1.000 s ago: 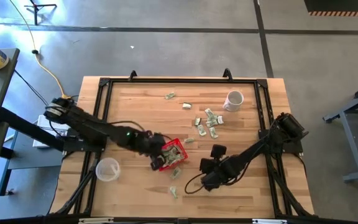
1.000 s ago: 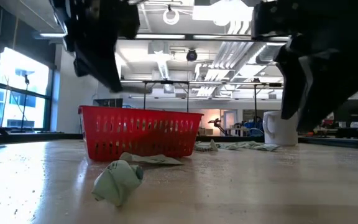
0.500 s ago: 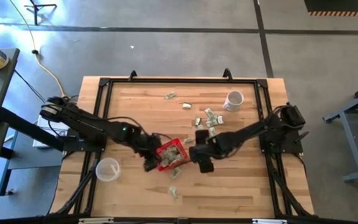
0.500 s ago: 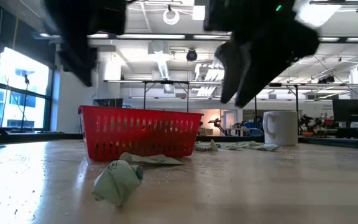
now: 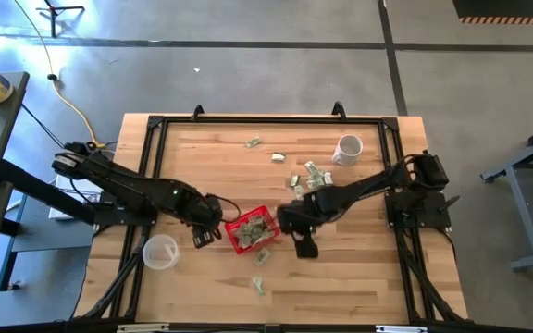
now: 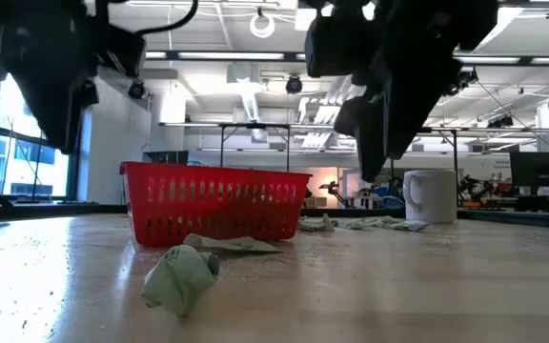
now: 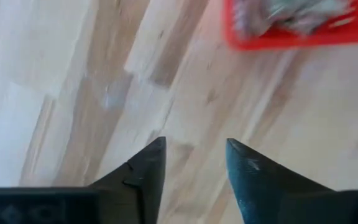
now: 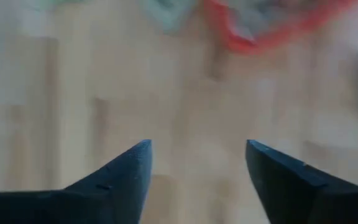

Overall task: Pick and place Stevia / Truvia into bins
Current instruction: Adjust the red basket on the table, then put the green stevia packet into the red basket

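Wooden table (image 5: 202, 157), red basket (image 5: 252, 228), grey concrete floor (image 5: 248, 55)

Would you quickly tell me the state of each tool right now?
Left tool: open, holding nothing, over bare wood beside the red basket.
Right tool: open, holding nothing, on the basket's other side.

Ceiling lamps (image 6: 262, 21) are glaring bright overhead, daylight is coming through the window (image 6: 22, 143), arms are showing as dark silhouettes, and the right wrist view is blurring heavily.
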Motion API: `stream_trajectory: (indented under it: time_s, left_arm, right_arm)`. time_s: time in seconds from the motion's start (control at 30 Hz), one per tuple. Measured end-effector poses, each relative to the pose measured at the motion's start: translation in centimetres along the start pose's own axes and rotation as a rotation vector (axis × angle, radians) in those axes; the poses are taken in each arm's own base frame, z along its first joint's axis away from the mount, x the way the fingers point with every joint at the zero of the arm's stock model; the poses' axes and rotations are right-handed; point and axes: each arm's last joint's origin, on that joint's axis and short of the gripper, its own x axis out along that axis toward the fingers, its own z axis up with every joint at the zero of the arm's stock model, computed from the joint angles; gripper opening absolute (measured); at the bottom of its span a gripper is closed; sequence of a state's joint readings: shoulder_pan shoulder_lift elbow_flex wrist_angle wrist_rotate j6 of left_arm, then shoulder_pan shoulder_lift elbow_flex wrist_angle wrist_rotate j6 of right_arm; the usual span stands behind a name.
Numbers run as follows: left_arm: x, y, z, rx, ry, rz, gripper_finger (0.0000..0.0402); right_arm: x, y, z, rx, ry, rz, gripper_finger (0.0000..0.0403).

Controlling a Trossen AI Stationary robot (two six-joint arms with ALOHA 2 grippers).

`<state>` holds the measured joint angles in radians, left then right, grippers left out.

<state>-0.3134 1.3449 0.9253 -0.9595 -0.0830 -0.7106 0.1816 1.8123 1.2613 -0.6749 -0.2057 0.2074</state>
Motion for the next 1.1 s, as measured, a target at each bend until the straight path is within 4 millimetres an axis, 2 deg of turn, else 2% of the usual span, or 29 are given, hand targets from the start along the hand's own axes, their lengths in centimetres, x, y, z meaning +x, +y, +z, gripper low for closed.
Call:
stream_trajectory:
  time_s: [0.07, 0.17, 0.3, 0.33, 0.5, 0.63, 0.77, 0.83, 0.93, 1.1]
  left_arm:
    - [0.9, 0.3, -0.4, -0.022, 0.011, 0.006, 0.0181]
    - [1.9, 0.8, -1.3, -0.084, 0.065, 0.024, 0.0155]
    - [2.4, 0.9, -1.6, -0.132, 0.099, 0.005, 0.0124]
    - [2.4, 0.8, -1.6, -0.135, 0.099, 0.000, 0.0117]
    - [2.4, 0.8, -1.5, -0.151, 0.090, -0.007, 0.0093]
    - [2.4, 0.8, -1.5, -0.155, 0.089, -0.006, 0.0084]
    - [2.4, 0.7, -1.4, -0.155, 0.067, 0.000, 0.0085]
    - [2.4, 0.5, -1.3, -0.158, 0.061, -0.031, 0.0085]
    - [2.4, 0.0, -0.9, -0.199, 0.057, -0.117, 0.0081]
    - [2.4, -0.2, -0.5, -0.332, 0.009, -0.128, 0.0073]
  right_arm:
    - [0.8, 0.4, 0.2, 0.018, -0.013, 0.019, 0.0210]
    - [2.1, 0.0, 0.7, 0.058, -0.033, 0.031, 0.0137]
    - [3.5, 0.2, 1.2, 0.055, -0.045, 0.115, 0.0028]
    - [3.7, 0.4, 1.3, 0.039, -0.056, 0.122, 0.0015]
    - [3.7, 1.0, 2.0, -0.026, -0.145, 0.109, 0.0027]
    - [3.8, 0.4, 2.9, -0.085, -0.232, 0.078, 0.0006]
    - [4.6, -2.2, 3.9, -0.089, -0.317, -0.075, 0.0013]
    - [4.6, -4.0, 4.2, -0.023, -0.333, -0.145, 0.0020]
    - [3.0, -5.4, 4.8, 0.068, -0.344, -0.136, 0.0025]
    - [0.4, -3.4, 4.0, -0.043, -0.264, -0.042, 0.0024]
